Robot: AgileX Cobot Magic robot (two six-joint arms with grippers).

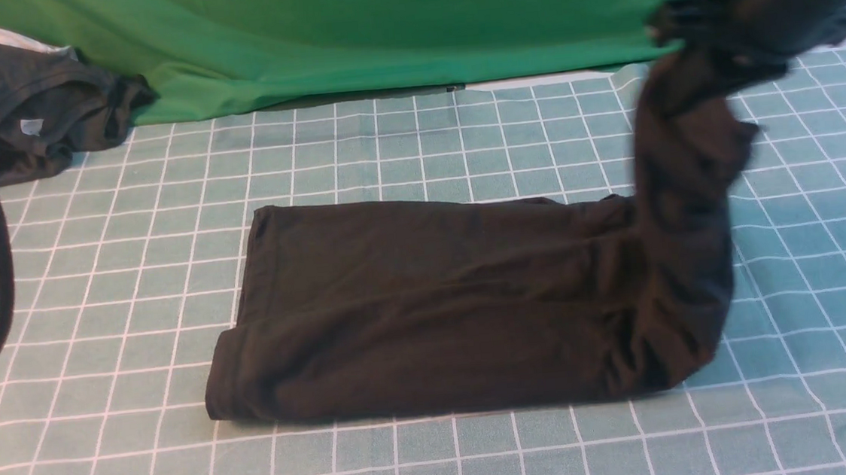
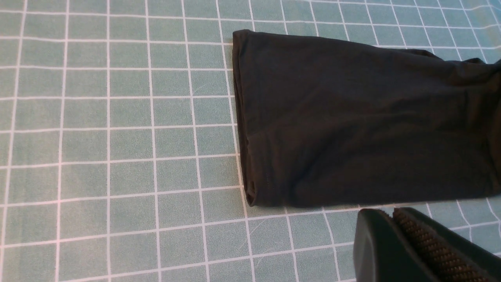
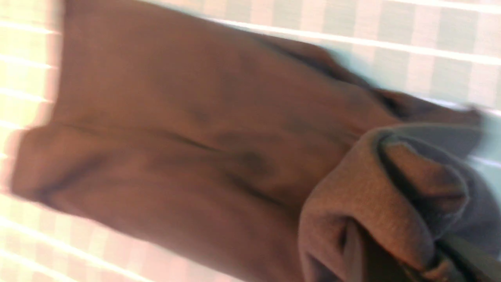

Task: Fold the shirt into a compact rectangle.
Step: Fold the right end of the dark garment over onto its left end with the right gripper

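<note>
The shirt [image 1: 436,304] lies mid-frame in the front view as a long dark band on the checked cloth [image 1: 108,458]. Its right end is hoisted toward the upper right by the right gripper [image 1: 709,34], which pinches a bunch of the fabric. The left gripper [image 2: 391,215], jaws pressed together on nothing, hovers high up, well off to the left of the band. The knit looks soft, light and limp. It will likely sag and drag, so holding both corners of the raised end would probably carry it over more evenly.

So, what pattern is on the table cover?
Table cover: teal with a white grid; best in left wrist view.
</note>
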